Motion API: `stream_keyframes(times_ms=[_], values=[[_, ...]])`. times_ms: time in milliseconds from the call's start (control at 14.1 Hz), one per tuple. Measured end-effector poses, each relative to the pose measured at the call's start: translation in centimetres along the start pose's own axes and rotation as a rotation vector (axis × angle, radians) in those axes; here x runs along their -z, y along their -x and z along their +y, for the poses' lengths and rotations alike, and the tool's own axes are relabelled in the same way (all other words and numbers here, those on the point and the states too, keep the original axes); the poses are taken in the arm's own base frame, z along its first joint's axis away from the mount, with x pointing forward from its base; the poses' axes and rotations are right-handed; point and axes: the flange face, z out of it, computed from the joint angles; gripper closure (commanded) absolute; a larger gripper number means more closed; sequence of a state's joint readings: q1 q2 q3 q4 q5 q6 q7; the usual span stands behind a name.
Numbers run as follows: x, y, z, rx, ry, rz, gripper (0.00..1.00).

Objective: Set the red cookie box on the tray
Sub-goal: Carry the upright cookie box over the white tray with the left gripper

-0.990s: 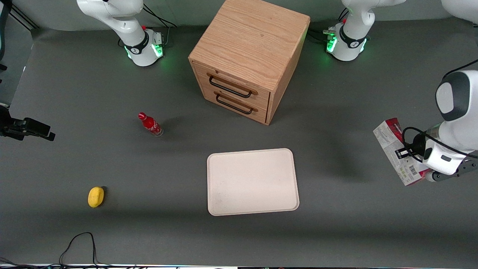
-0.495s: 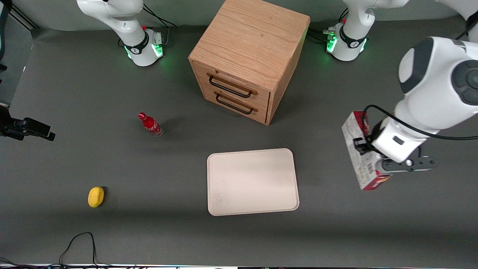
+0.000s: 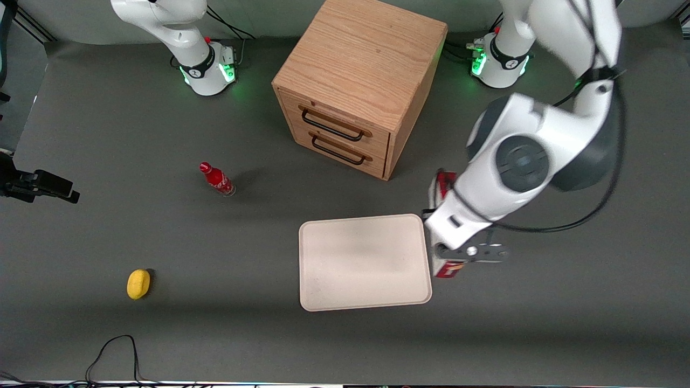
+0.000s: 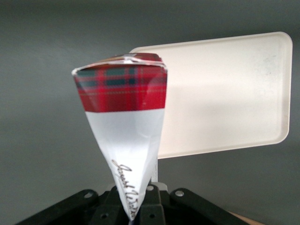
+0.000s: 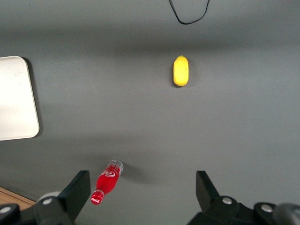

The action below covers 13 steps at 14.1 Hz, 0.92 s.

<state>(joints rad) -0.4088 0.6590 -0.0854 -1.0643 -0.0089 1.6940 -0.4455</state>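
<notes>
While carried above the tray's (image 3: 361, 261) edge nearest the working arm, red cookie box (image 4: 124, 126) sits pinched in gripper (image 3: 450, 257) fingers.

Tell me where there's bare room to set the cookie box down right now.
The tray is bare across its whole surface. The gripper, shut on the red cookie box, hangs at the tray's edge toward the working arm's end. Bare table lies between tray and wooden cabinet, and between the small red bottle and the yellow lemon. Nowhere is crowded.
</notes>
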Motion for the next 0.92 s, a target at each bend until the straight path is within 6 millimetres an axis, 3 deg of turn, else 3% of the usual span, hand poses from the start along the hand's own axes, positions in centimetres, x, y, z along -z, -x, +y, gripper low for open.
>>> stream_keyframes(times_ms=[212, 495, 707, 919], values=[[-6.5, -1.3, 2.6, 0.036, -0.014, -0.018, 1.00], [-13.6, -2.5, 2.5, 0.065, -0.053, -0.050, 1.00], [-17.5, -3.2, 2.2, 0.101, -0.063, -0.050, 1.00], [-19.8, -3.6, 2.1, 0.119, -0.061, -0.039, 1.00]])
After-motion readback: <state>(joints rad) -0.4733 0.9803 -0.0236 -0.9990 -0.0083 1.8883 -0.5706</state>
